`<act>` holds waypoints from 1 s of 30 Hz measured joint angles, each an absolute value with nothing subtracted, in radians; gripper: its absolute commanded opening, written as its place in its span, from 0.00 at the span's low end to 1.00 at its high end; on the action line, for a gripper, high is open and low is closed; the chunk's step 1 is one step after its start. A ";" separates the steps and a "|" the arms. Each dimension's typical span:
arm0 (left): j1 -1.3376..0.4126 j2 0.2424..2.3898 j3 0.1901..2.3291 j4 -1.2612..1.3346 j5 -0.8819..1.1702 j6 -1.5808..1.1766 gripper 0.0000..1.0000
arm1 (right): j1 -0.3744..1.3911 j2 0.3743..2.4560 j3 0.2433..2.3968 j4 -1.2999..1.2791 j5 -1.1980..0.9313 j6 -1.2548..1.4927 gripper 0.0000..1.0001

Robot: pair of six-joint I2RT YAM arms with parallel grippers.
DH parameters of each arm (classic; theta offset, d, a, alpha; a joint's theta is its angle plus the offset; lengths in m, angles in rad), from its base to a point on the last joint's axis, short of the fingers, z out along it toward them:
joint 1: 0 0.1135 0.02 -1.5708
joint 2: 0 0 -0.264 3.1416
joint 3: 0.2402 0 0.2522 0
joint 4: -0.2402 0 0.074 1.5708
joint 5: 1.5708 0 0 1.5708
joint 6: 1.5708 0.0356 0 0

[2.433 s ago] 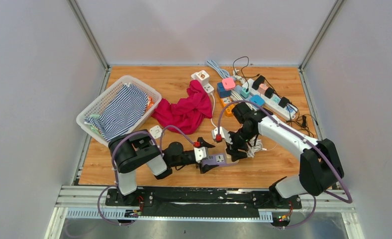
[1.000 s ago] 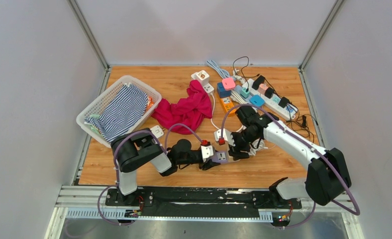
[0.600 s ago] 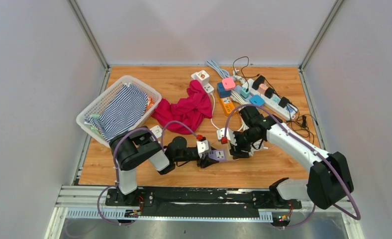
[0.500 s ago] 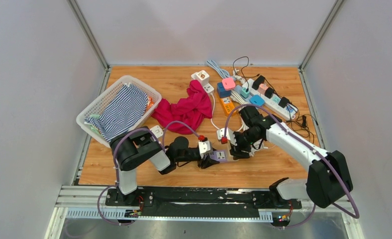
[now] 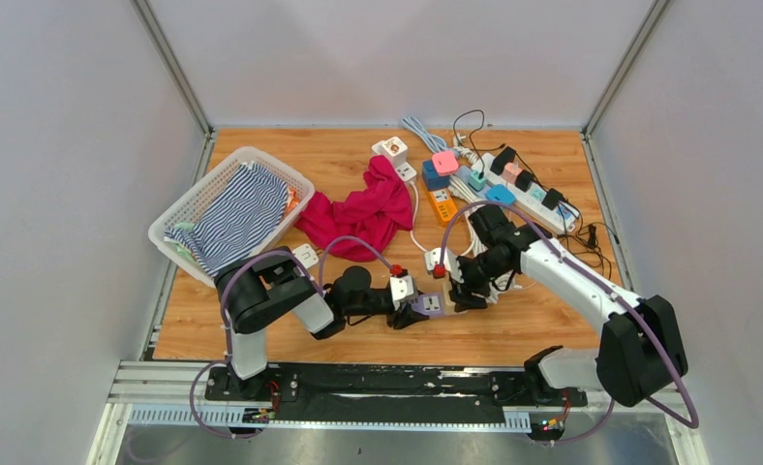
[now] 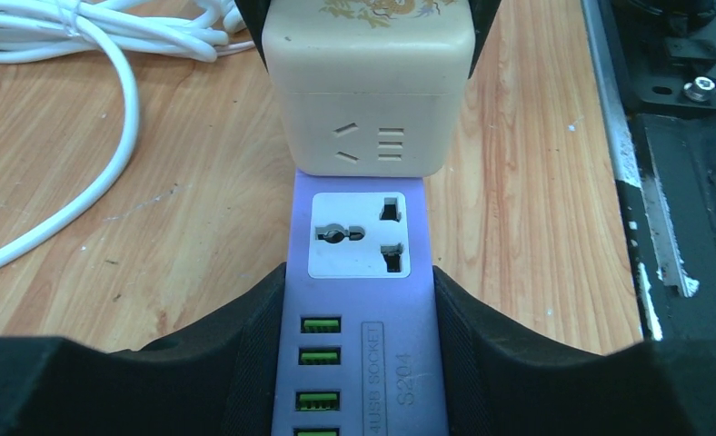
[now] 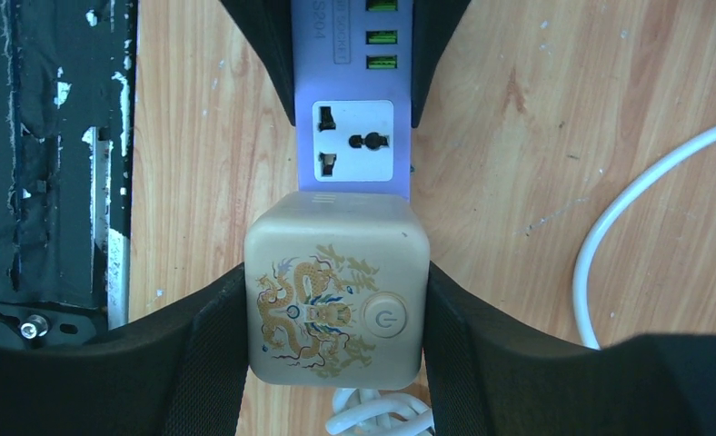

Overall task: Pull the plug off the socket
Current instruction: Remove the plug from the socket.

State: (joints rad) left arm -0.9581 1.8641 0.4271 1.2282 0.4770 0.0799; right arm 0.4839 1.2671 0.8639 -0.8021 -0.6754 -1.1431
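A purple socket strip (image 6: 358,238) with green USB ports lies on the wooden table near the front middle; it also shows in the top view (image 5: 426,305). My left gripper (image 6: 359,291) is shut on its sides. A cream cube plug (image 7: 336,300) with a dragon print and a power button sits plugged into the strip's end; it also shows in the left wrist view (image 6: 368,82). My right gripper (image 7: 336,309) is shut on the cube's two sides. Plug and strip (image 7: 353,145) are still joined, with one free outlet showing between the grippers.
A white basket (image 5: 179,218) with striped cloth stands at the left. A red cloth (image 5: 363,213) lies mid-table. A pile of power strips and adapters (image 5: 494,179) lies at the back right. White cable (image 6: 82,118) loops beside the plug. The black front rail (image 5: 358,383) is close by.
Since the earliest frame my left gripper has closed onto the purple strip. Both grippers and the strip have stayed in about the same place. The plug stays seated in the strip.
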 measured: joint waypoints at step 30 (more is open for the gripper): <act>-0.964 1.864 0.457 1.140 0.486 0.083 0.00 | 0.491 1.290 0.857 -0.804 -0.724 -1.183 0.00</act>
